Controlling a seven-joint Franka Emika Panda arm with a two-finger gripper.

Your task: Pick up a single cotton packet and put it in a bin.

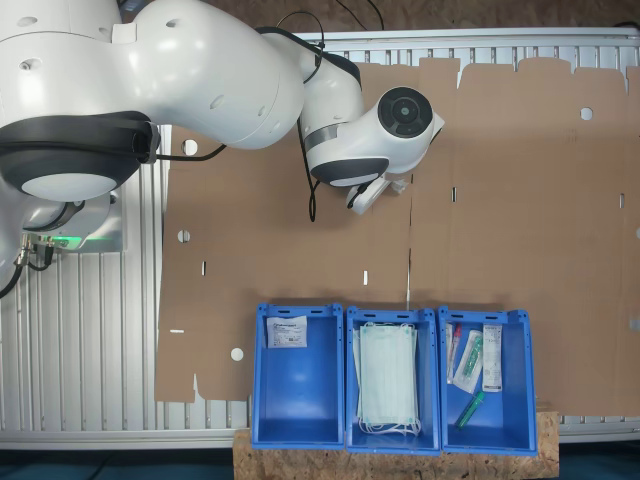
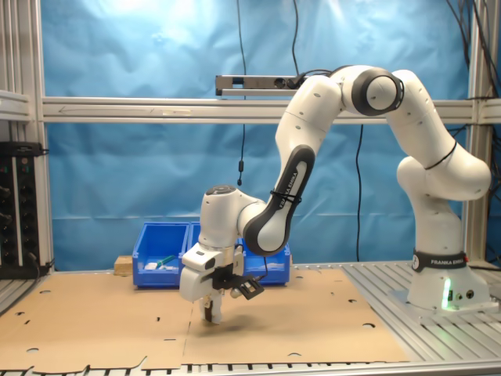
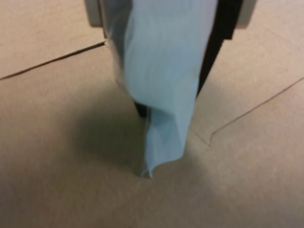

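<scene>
My gripper [image 3: 171,102] is shut on a thin, pale face mask [image 3: 164,71] that hangs crumpled from between the dark fingers, its lower tip just above the cardboard. In the second exterior view the gripper [image 2: 211,312] points straight down over the cardboard, a short way in front of the blue bins [image 2: 164,247]. In the first exterior view a cotton packet [image 1: 286,332], white and square with black print, lies flat in the blue bin [image 1: 297,400] at the first exterior view's left. The arm's wrist [image 1: 385,140] covers the gripper from above there.
Brown cardboard [image 1: 500,200] covers the table. The middle bin [image 1: 391,312] holds a stack of pale green face masks [image 1: 388,378]. The third bin [image 1: 500,410] holds long strip packets [image 1: 492,356] and small green items. The robot base [image 2: 438,274] stands on the slatted metal table.
</scene>
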